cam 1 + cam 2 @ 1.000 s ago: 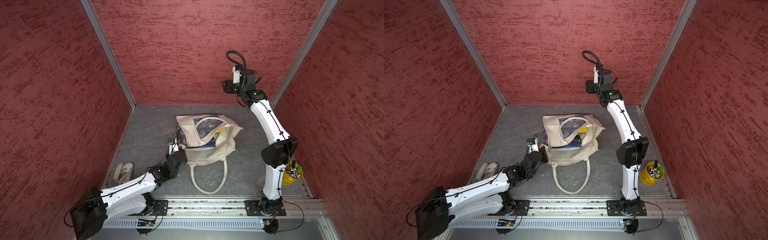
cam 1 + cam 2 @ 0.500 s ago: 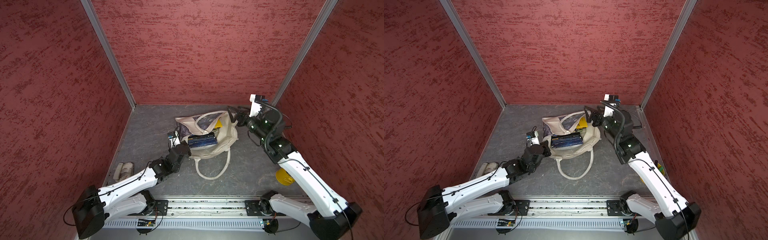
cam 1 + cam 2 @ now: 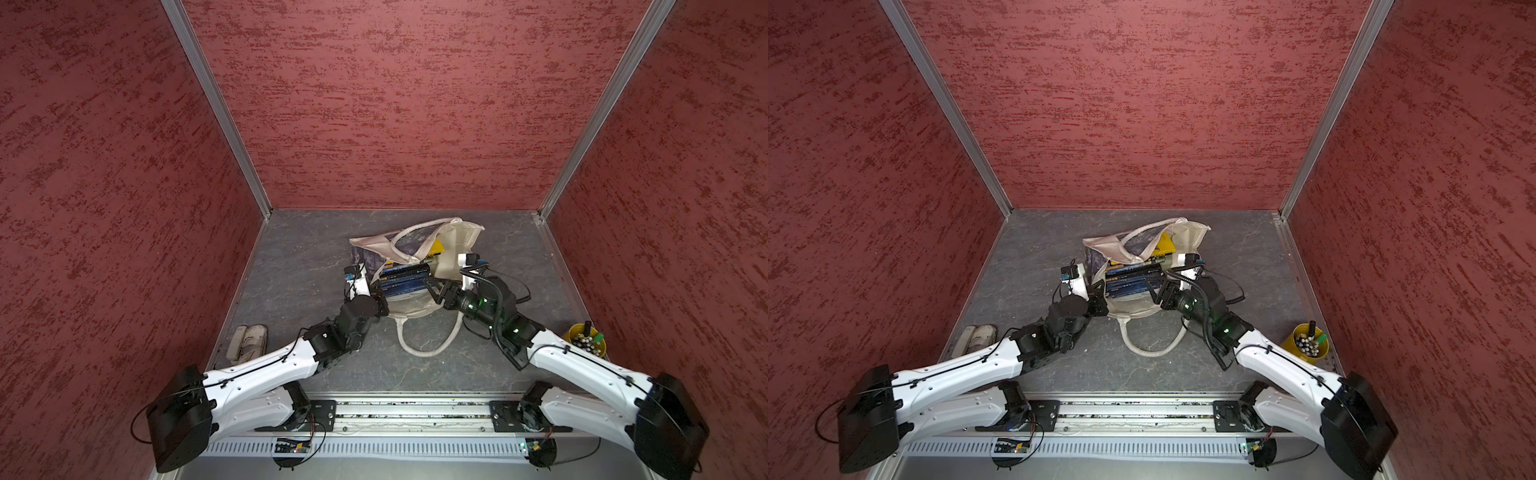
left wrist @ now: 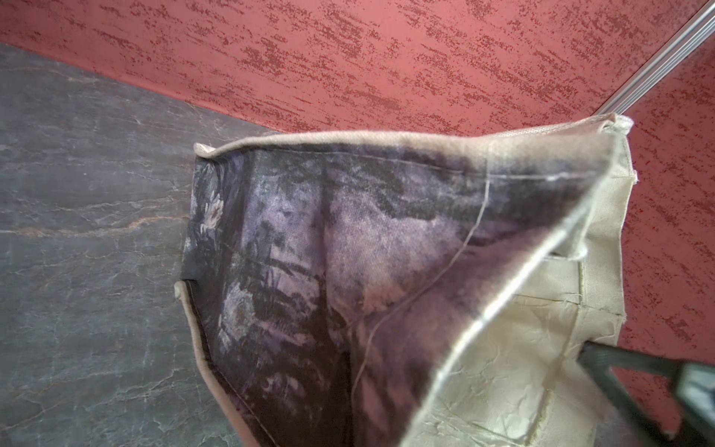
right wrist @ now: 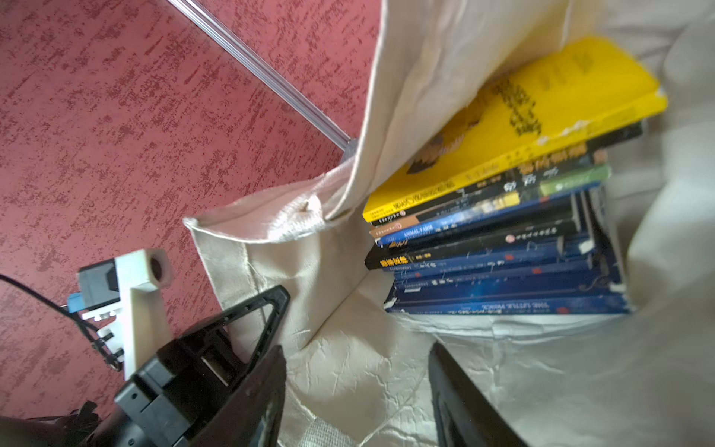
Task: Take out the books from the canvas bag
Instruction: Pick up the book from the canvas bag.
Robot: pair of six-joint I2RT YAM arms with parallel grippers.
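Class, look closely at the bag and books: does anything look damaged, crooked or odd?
Yes. The yellow book atop the stack has white chips along its cover edge, the stack is fanned unevenly, and a loose thread trails across the print on the canvas bag.

Soft, even overhead light keeps both top views bright and nearly shadowless, with wide-angle bending at the edges; the right wrist view shows the books (image 5: 499,247) slightly motion-smeared and the nearest canvas bag (image 4: 503,387) cloth out of focus
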